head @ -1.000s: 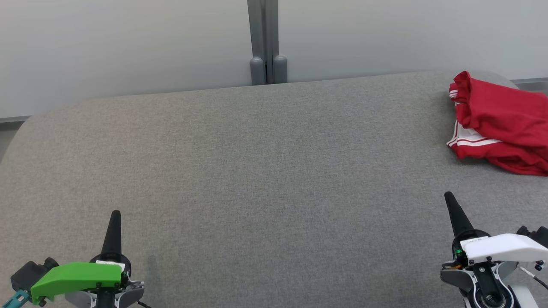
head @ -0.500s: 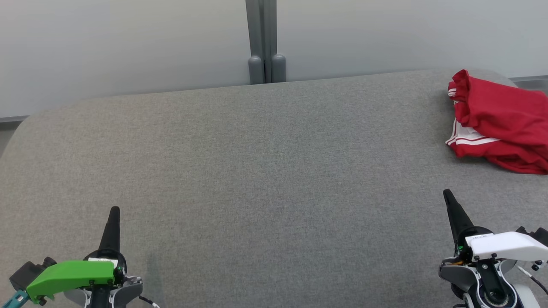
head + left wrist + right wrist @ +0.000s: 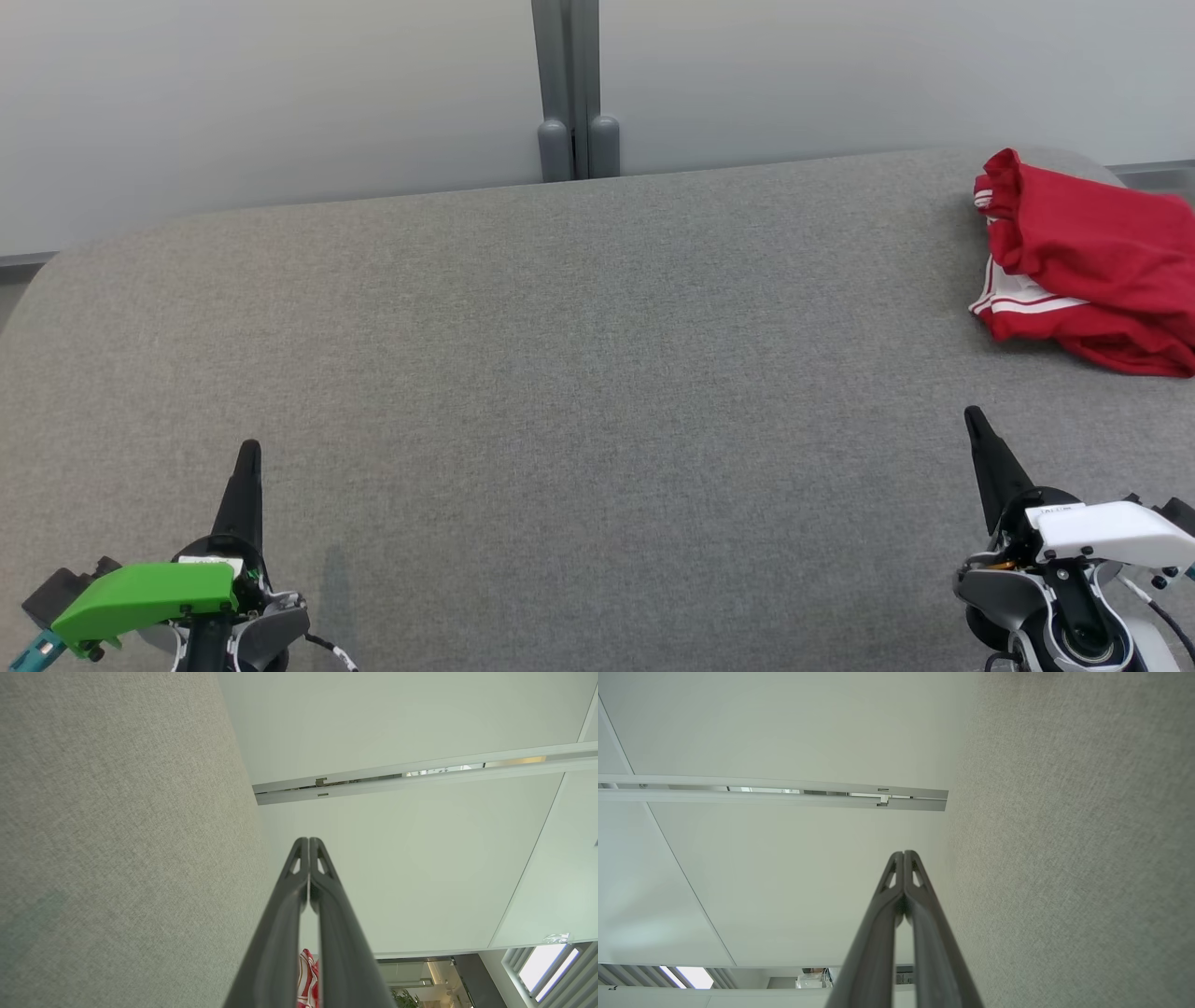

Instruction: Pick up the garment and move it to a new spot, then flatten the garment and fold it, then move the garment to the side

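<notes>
The garment (image 3: 1092, 266) is a red piece of sportswear with white stripes, lying loosely folded in a layered bundle at the upper right of the head view, on the far right part of the grey padded table (image 3: 579, 373), running off the frame's right edge. I judge it light, soft and floppy: it will sag and drape when lifted, not slide as one stiff piece, and nothing about it looks fragile. A good hold would be a raised fold or the striped hem on its left side, where the cloth stands up enough for my fingers to pinch a layer or two.

My right gripper (image 3: 971, 420) sits at the lower right of the head view, fingers pressed together and empty, pointing up the frame. The garment lies above it and slightly to the right, well apart. My left gripper (image 3: 248, 453) is at the lower left, closed with nothing in it, and much farther from the cloth. In the left wrist view a sliver of red shows between the finger bases at the bottom edge.
</notes>
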